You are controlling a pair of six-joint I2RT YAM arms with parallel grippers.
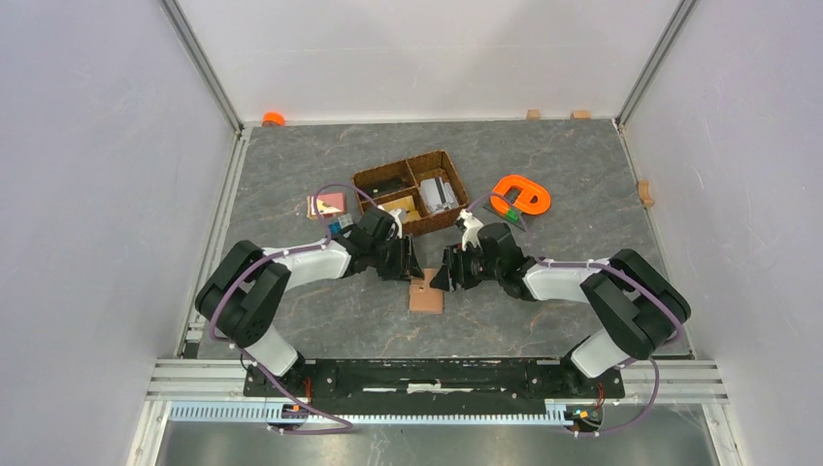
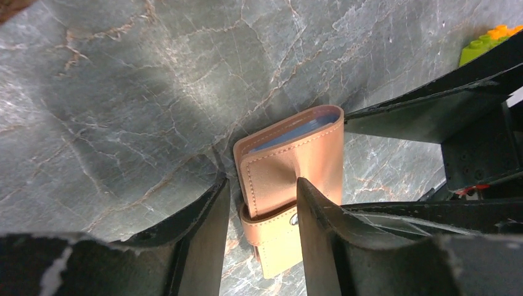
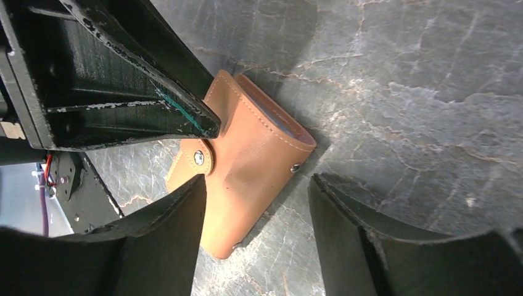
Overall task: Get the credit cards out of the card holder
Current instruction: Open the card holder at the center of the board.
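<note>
Our left gripper reaches in over the grey marbled table from the left, just short of the middle and nearer the near edge than the far one. Its jaws stand half apart and clamp nothing. One fingertip lies on the flap, while the other stands off the side with bare stone showing between.

Beneath and between both tools lies the small flat reddish-brown leather card holder, folded, flat on the table. At its open end we see a pale blue-grey edge, but we cannot tell whether it is a sleeve or one of the credit cards. No card is out yet.

To the right, our right gripper has its jaws set wider, astride the holder. One finger touches its edge and the other is apart from it, so it holds nothing either.

We judge the step in hand to be opening the fold. The strap tab sits beside the left fingertip, and we cannot tell whether it is fastened. We should let one tool pin the body flat while the other takes only the flap's free edge and peels it gently. If we pinch both leaves together, the whole holder will lift or slide towards the near edge.
</note>
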